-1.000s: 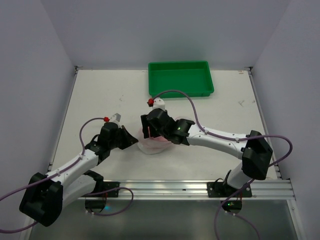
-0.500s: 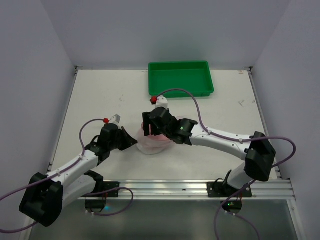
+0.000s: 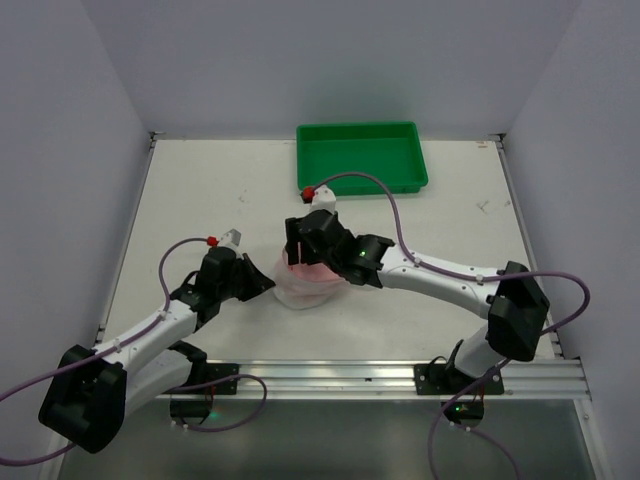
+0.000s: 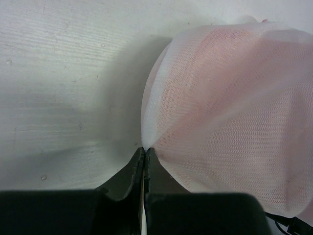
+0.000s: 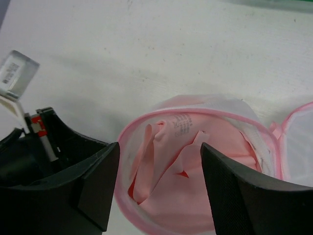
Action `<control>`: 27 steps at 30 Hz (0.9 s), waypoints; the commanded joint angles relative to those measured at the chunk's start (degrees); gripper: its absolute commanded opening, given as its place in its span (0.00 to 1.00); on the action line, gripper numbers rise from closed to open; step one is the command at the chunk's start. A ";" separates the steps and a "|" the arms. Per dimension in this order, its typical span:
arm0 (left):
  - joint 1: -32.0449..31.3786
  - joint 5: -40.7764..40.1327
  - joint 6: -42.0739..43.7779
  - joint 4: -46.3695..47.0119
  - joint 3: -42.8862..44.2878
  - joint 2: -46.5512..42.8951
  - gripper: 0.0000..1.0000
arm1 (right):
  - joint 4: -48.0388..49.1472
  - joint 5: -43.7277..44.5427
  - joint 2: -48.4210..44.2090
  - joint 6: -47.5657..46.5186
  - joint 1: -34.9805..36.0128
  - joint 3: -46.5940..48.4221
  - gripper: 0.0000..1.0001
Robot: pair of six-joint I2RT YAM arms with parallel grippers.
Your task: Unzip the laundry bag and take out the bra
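- The laundry bag (image 3: pixel 303 288) lies on the table (image 3: pixel 200 190), on the 6 o'clock side of its middle, well apart from the green tray (image 3: pixel 362 160) at 12 o'clock.
- Its pink-trimmed rim is open upward, and the bra (image 5: pixel 168 147) is inside as folded pale pink fabric.
- The left gripper (image 4: pixel 145 154) is at 9 o'clock of the bag, with its fingers pressed together on the mesh wall.
- The right gripper (image 5: pixel 160 164) hangs over the opening with its fingers spread apart, holding nothing.
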 commanded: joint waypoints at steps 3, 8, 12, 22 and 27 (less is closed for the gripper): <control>-0.47 -1.02 -0.13 0.83 -0.11 -0.59 0.00 | 1.66 1.30 4.12 0.74 -0.36 1.99 0.66; -0.47 -1.28 -0.04 0.83 -0.20 -0.33 0.00 | 2.81 0.77 4.57 0.22 -0.97 0.76 0.43; -0.47 -1.46 0.31 0.40 -0.28 -0.07 0.00 | 3.86 0.68 0.62 -1.01 -1.41 -3.53 0.09; -0.47 -2.51 0.57 1.18 -1.16 1.25 0.00 | 5.80 -6.51 -20.64 -8.39 -4.75 -11.55 0.00; -0.38 -2.25 1.01 1.71 -1.25 3.54 0.00 | 5.53 -14.42 -27.15 -11.47 -8.96 -7.08 0.00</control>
